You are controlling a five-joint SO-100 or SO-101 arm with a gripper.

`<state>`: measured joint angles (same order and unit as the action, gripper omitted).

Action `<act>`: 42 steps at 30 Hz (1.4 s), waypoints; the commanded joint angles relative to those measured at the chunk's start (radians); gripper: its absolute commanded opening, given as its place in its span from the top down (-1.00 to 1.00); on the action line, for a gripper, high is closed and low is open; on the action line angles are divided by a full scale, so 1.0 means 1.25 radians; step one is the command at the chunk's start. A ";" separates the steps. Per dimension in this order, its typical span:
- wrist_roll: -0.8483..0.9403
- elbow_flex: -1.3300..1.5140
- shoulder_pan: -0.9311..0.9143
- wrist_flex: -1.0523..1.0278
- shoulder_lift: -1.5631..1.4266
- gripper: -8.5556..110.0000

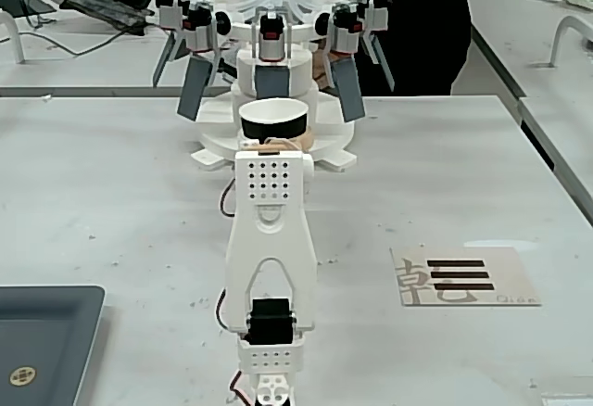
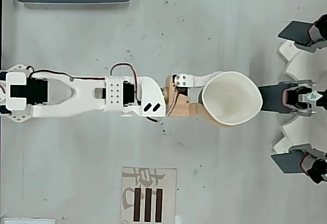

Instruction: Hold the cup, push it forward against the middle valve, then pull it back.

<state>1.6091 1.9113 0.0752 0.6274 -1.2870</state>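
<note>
- Between the end effector (image 2: 217, 98) fingers sits the cup (image 2: 232, 97), its white rim squeezed from round into a blunt teardrop in the overhead view, so the end effector is clamped on the cup's wall
- Ahead of the end effector, the cup's pinched tip points at the middle valve (image 2: 272, 92), and the rim appears to touch or all but touch the paddle; the overhead view does not settle which
- Seen from behind the arm in the fixed view, the cup (image 1: 272, 117) stands upright, mouth up, black wall below a white rim, directly under the middle valve (image 1: 272, 82)
- That valve hangs straight and face-on, its long axis vertical, with a black-and-red cap above it
- To either side of the end effector's line, the outer paddles (image 1: 196, 86) slant outward on the white dispenser base (image 1: 329, 151)
- Back along the arm and off to one side, a card (image 2: 149, 195) lies flat on the surface (image 2: 230, 24); it bears a large Chinese character that looks like 乾 beside three black bars, and the small print at its corner is too fine to read
- A dark tray (image 1: 42, 341) lies on the other side of the arm (image 2: 92, 96), near its base
</note>
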 commanded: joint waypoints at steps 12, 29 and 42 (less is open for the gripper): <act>0.002 -0.066 0.002 0.017 0.018 0.80; 0.000 -0.560 0.010 -0.141 0.368 0.80; -0.005 -0.726 0.010 -0.221 0.482 0.80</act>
<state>1.6061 1.0124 0.0752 0.3666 -0.6397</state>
